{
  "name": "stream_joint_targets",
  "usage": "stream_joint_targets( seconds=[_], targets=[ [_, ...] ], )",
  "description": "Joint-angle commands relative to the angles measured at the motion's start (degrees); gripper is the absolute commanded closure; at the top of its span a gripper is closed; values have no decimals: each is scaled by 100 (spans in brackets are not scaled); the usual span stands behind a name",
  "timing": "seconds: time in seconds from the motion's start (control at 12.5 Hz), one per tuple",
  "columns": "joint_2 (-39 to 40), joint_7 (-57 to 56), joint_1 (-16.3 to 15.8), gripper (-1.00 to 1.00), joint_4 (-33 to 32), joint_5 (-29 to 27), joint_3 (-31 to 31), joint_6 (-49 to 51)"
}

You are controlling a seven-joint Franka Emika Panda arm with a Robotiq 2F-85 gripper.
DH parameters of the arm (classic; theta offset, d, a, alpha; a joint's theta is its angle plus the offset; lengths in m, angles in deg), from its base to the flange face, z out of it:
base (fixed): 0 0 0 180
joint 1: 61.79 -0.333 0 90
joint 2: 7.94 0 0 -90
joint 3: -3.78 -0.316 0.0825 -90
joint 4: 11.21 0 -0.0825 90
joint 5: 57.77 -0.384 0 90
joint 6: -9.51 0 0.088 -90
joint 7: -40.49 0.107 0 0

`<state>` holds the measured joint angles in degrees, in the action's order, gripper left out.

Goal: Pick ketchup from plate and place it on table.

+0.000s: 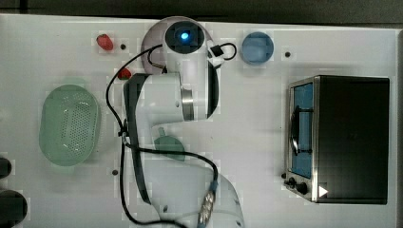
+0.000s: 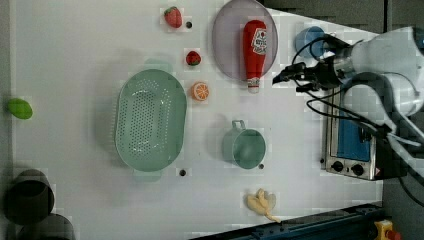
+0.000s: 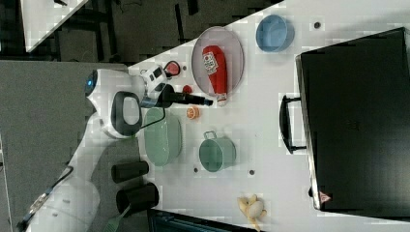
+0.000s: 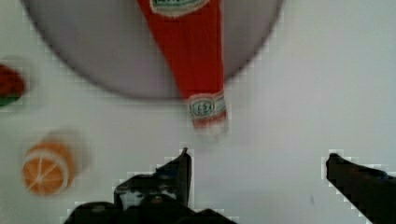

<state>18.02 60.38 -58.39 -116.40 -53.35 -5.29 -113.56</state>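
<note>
Hovering just off the ketchup's cap end, the gripper [image 4: 257,158] had its jaws spread wide w/ nothing between them, over bare table [image 2: 75,50]. In the left view, near to far: banana bunch [image 2: 262,202] at the bottom edge, then green cup [image 2: 246,146] & green perforated basket [image 2: 150,120], then orange slice [image 2: 200,91]. Ketchup bottle [image 2: 254,47] lay flat on the lilac plate [image 2: 225,40], cap poking past the rim onto the table. Strawberries [image 2: 193,58] sat left of the plate; blue dish [image 2: 306,39] to its right.
</note>
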Motion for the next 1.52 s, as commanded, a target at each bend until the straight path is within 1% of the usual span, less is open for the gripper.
stream_joint_targets(
  seconds=[0.08,0.32,0.72,1.04,1.12,1.28,1.36,1.52],
  targets=[
    [439,-467,-176,-100,404,504,-20,-816],
    [960,-485,-204,-100,654,885,-10,-1316],
    [1597,-486,-204,-100,759,916,27,-2242],
    [1913,-487,-205,-100,887,916,90,-2585],
    [1962,-486,-209,-92,906,916,91,-2590],
    [1983,-480,-207,-43,933,915,75,-2735],
    [1984,-478,-205,-24,940,915,77,-2735],
    [1974,-477,-203,-24,948,914,68,-2736]
  ],
)
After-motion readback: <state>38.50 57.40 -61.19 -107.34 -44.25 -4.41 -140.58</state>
